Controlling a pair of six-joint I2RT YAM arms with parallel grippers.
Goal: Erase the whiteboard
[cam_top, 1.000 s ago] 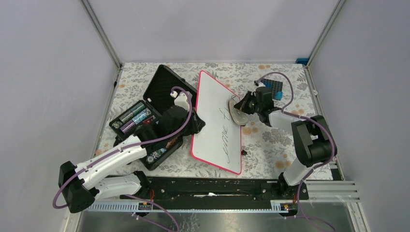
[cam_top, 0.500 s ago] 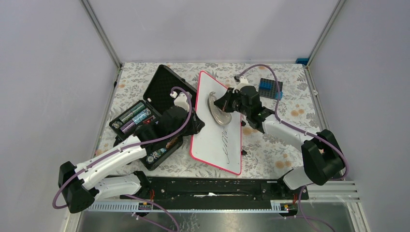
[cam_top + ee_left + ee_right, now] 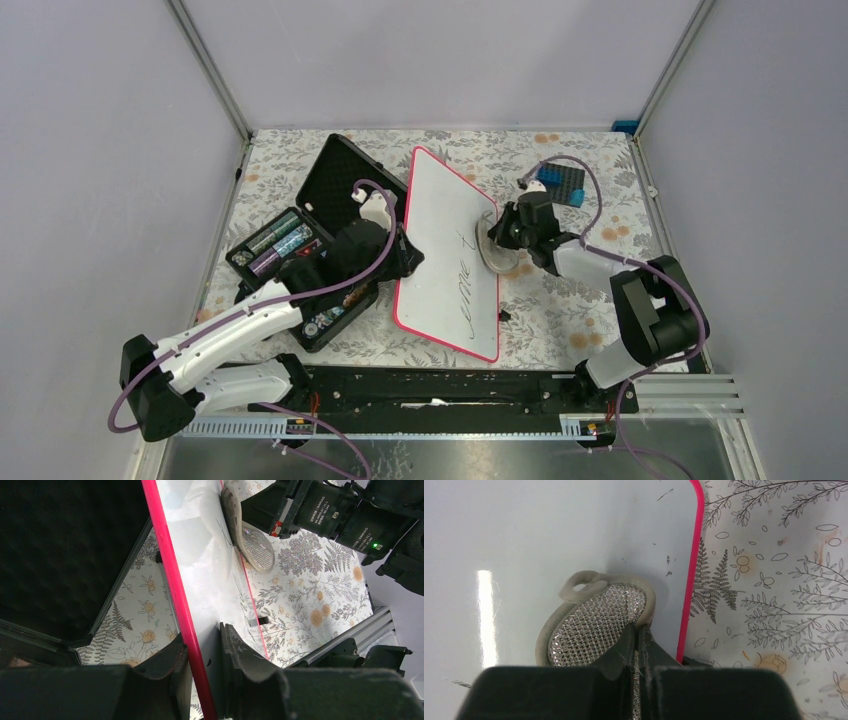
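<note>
Currently your right gripper (image 3: 636, 645), clenched on the mesh scrub pad (image 3: 594, 625), presses it to the whiteboard (image 3: 440, 215) beside its right rim; your left gripper (image 3: 205, 665) clamps the left rim. Black handwriting (image 3: 465, 290) lies base-ward of the pad, along the board's length.

The word DAMIAO stands in white print on two black motor housings of the right arm (image 3: 340, 517). The black handwriting (image 3: 465, 280) on the whiteboard (image 3: 440, 205) stays unreadable.

Item: left arm (image 3: 235, 325) and right arm (image 3: 640, 305), at either end of black mounting rail (image 3: 440, 385). White link shells, black joint housings, purple cables (image 3: 566, 159). White DAMIAO labels (image 3: 324, 516), green LED (image 3: 374, 545) on right wrist motors. Black fingers on left gripper (image 3: 204, 636), right gripper (image 3: 636, 632).
</note>
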